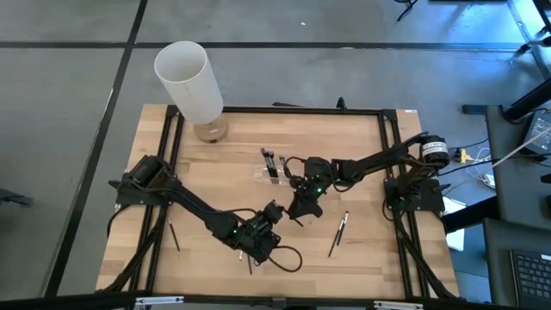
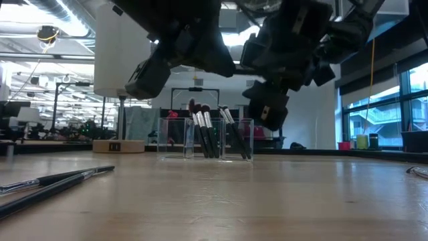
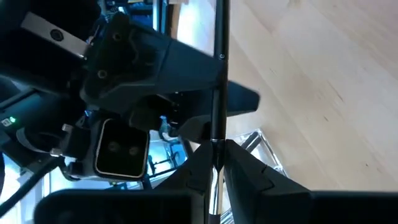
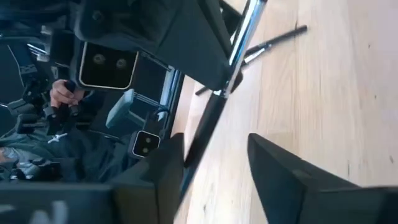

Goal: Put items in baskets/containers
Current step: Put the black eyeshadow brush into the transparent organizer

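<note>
A thin makeup brush [image 3: 219,93] is pinched in the clenched left claw [image 3: 214,177], with the half-open right claw [image 4: 214,171] closing beside it. The clear organizer [image 1: 269,173] lies just beyond; the brush should be kept upright.

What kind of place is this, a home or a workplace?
Most likely a robotics lab or workshop, not a home. The wooden table sits in a black metal frame on bare concrete floor, and the low view shows an open industrial hall with ceiling ducts and large windows.
</note>
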Controlling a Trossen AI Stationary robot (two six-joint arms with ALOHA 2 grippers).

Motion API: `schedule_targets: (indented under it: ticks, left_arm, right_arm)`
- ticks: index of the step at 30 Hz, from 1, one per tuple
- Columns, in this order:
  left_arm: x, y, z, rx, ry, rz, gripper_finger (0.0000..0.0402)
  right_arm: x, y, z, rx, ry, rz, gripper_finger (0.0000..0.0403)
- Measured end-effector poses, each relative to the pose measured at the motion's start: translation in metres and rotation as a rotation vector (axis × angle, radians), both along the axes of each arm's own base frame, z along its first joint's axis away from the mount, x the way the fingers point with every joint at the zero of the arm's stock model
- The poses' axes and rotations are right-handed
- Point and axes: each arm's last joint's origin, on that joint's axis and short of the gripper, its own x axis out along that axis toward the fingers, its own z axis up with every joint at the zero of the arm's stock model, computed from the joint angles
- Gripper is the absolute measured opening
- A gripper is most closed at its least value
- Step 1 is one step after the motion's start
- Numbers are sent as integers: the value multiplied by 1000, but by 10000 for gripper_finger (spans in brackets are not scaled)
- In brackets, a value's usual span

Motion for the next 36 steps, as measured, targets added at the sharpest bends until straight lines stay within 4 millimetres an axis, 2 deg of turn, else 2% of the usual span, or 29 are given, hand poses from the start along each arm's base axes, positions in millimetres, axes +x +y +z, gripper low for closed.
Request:
schedule_targets:
  ticks: [8, 17, 22, 27, 32, 36]
  left_arm:
    - [3, 5, 0, 13, 22, -5, 31]
    - [3, 5, 1, -11, 7, -2, 31]
    - [3, 6, 1, -31, -29, 36, 42]
    - [2, 8, 2, -19, -99, 111, 74]
    - [1, 10, 6, -53, -257, 233, 124]
    - [-2, 12, 13, -185, -437, 324, 171]
  right_arm:
    - [5, 1, -4, 44, -29, 25, 94]
    - [5, 0, -5, 43, -26, 25, 32]
    - [6, -1, -4, -3, -57, -3, 31]
    - [6, -10, 1, -28, -98, -46, 31]
    - [2, -28, 21, -75, -183, -108, 35]
    - [-7, -46, 42, -244, -284, -229, 32]
